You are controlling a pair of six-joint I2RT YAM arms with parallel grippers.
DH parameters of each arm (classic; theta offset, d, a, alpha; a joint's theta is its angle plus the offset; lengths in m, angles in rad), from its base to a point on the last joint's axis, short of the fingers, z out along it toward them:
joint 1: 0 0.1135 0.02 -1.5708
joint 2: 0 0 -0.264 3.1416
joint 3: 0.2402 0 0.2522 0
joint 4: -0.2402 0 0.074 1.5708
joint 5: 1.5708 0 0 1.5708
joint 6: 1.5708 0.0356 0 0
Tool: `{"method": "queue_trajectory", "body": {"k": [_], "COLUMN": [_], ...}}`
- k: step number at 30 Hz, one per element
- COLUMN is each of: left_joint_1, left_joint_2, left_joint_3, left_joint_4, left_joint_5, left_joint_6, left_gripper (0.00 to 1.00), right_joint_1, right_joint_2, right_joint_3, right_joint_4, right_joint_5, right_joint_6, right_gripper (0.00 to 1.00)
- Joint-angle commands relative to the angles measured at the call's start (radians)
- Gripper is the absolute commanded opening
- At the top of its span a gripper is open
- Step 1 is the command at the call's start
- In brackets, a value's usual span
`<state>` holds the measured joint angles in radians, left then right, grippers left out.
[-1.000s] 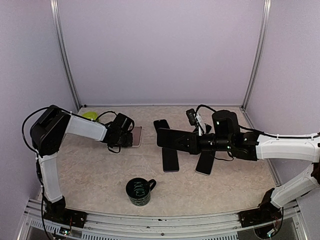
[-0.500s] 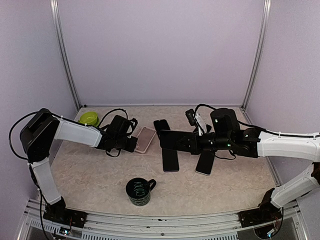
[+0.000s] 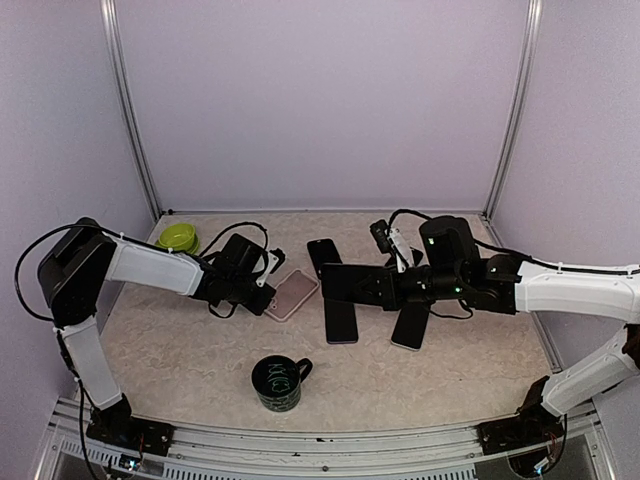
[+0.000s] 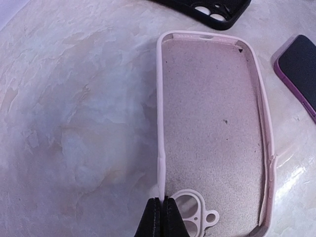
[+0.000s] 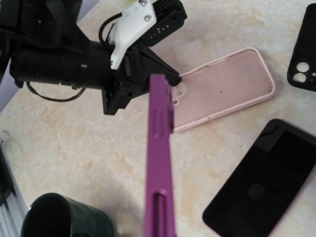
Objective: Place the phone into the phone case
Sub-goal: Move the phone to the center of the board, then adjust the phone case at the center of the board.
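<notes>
Top, left-wrist and right-wrist views of 2 arms over a marbled table (image 3: pixel 200 350). The pink phone case (image 4: pixel 212 123) rests open side up on the table, left of centre. Its lining is a matt, speckled pink-grey, its rim is a paler raised lip, and a ringed camera cut-out sits at the end nearest the left gripper (image 4: pixel 162 219). That gripper's fingers are pressed together on the rim at that corner. The purple phone (image 5: pixel 159 173) is clamped in the right gripper (image 3: pixel 378 285), held above the table just right of the case and apart from it. The top view shows this phone only as a dark flat rectangle. The right-wrist view shows it edge-on, revealing the purple frame and side buttons, although the right gripper's own fingers lie outside that view. The left-wrist view alone resolves the case's lining and the pinch on its rim. The right-wrist view instead shows the left gripper's black body and white bracket standing at the camera end of the case. Past the far end of the pink case lies a black case (image 4: pixel 212 7) with camera openings, and beside it lies 1 dark phone (image 4: pixel 298 69) with a purple edge, flat on the table. Only the top view takes in a further dark slab (image 3: pixel 410 325) under the right arm and a green bowl (image 3: pixel 178 237) at the far left. A black mug (image 3: pixel 278 382) near the front edge appears in the top and right-wrist views.
</notes>
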<state>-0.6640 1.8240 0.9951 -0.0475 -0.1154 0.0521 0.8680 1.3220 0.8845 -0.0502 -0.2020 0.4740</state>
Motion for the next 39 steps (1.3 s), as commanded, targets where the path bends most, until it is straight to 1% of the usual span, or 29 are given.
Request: {"method": "queue_trajectory", "body": {"k": [1, 3, 6, 7, 8, 10, 11, 12, 14, 16, 17, 18, 19, 20, 21, 24, 28, 30, 33, 36, 39], "left_joint_1": [-0.003, 0.001, 0.007, 0.009, 0.010, 0.012, 0.012, 0.012, 0.008, -0.003, -0.008, -0.011, -0.011, -0.011, -0.011, -0.022, -0.080, -0.104, -0.136, -0.147, -0.149], "left_joint_2": [-0.034, -0.035, -0.031, -0.031, -0.032, -0.036, -0.038, -0.041, -0.048, -0.072, -0.088, -0.103, -0.126, -0.138, -0.154, -0.185, -0.214, -0.214, -0.217, -0.217, -0.204], "left_joint_3": [0.007, 0.004, 0.004, 0.002, 0.001, 0.001, 0.002, 0.002, 0.003, -0.007, -0.013, -0.017, -0.019, -0.022, -0.022, -0.025, -0.048, -0.056, -0.070, -0.086, -0.084], "left_joint_4": [-0.008, -0.004, 0.002, 0.006, 0.012, 0.024, 0.029, 0.035, 0.036, 0.033, 0.028, 0.019, 0.001, -0.021, -0.045, -0.128, -0.185, -0.198, -0.202, -0.201, -0.207], "left_joint_5": [0.007, -0.008, -0.038, -0.045, -0.051, -0.069, -0.082, -0.102, -0.150, -0.186, -0.202, -0.211, -0.211, -0.212, -0.223, -0.245, -0.251, -0.233, -0.222, -0.228, -0.242], "left_joint_6": [0.077, 0.081, 0.075, 0.068, 0.062, 0.045, 0.032, 0.014, -0.037, -0.107, -0.149, -0.216, -0.253, -0.332, -0.391, -0.577, -0.755, -0.828, -0.918, -1.007, -1.054], "left_gripper": [0.01, 0.02, 0.12, 0.17, 0.24, 0.27, 0.34, 0.46, 0.54, 0.66, 0.70, 0.72, 0.73, 0.74, 0.78, 0.81, 0.92, 0.96, 0.99, 0.99, 0.99], "right_joint_1": [-0.004, -0.004, -0.004, -0.004, -0.005, -0.005, -0.004, -0.004, -0.004, -0.004, -0.004, -0.004, -0.005, -0.005, -0.004, -0.004, -0.004, -0.004, -0.004, -0.004, -0.004], "right_joint_2": [-0.001, 0.004, 0.010, 0.011, 0.011, 0.011, 0.010, 0.011, 0.019, 0.029, 0.033, 0.036, 0.037, 0.037, 0.038, 0.039, 0.041, 0.041, 0.043, 0.037, 0.029], "right_joint_3": [0.062, 0.071, 0.087, 0.090, 0.091, 0.093, 0.093, 0.093, 0.096, 0.109, 0.112, 0.116, 0.115, 0.117, 0.116, 0.119, 0.116, 0.115, 0.117, 0.117, 0.113], "right_joint_4": [-0.001, -0.018, -0.039, -0.044, -0.047, -0.046, -0.046, -0.045, -0.050, -0.062, -0.065, -0.066, -0.064, -0.062, -0.061, -0.057, -0.048, -0.043, -0.042, -0.043, -0.044], "right_joint_5": [-0.003, 0.001, 0.011, 0.015, 0.019, 0.026, 0.028, 0.032, 0.040, 0.047, 0.049, 0.050, 0.050, 0.050, 0.052, 0.052, 0.056, 0.052, 0.043, 0.044, 0.047], "right_joint_6": [-0.012, -0.016, -0.023, -0.025, -0.026, -0.026, -0.026, -0.026, -0.026, -0.031, -0.034, -0.036, -0.038, -0.039, -0.042, -0.046, -0.050, -0.049, -0.049, -0.049, -0.049], "right_gripper": [0.00, 0.00, 0.00, 0.00, 0.00, 0.00, 0.00, 0.00, 0.00, 0.00, 0.00, 0.00, 0.00, 0.00, 0.00, 0.00, 0.00, 0.00, 0.00, 0.00, 0.00]}}
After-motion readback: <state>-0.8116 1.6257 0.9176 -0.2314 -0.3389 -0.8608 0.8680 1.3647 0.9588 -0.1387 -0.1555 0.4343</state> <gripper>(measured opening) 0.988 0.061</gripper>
